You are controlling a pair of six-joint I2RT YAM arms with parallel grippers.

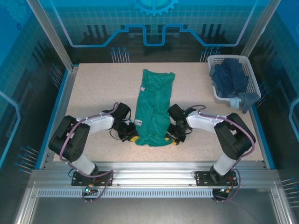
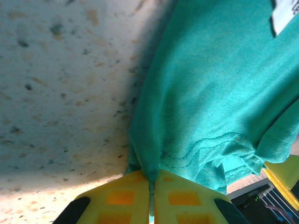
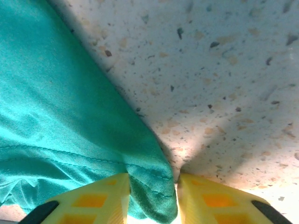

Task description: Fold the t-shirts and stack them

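Note:
The teal-green t-shirt [image 1: 154, 105] lies folded into a long strip down the middle of the table, its hem toward me. My left gripper [image 1: 134, 138] sits at the hem's left corner, shut on a pinch of teal cloth [image 2: 196, 93] that runs between the yellow fingers [image 2: 121, 198]. At the right corner is my right gripper [image 1: 172, 138]. Its jaws stand apart, open, with the hem corner [image 3: 154, 186] lying between them, and a gap remains beside the right finger [image 3: 210, 198]. The white label [image 2: 285, 14] shows on the shirt. Dark navy t-shirts [image 1: 229, 77] are piled in the basket.
The white lattice basket [image 1: 227, 58] stands at the back right corner of the table. Speckled tabletop [image 1: 98, 88] lies bare to the left and right of the strip. A metal rail [image 1: 154, 164] runs along the near edge.

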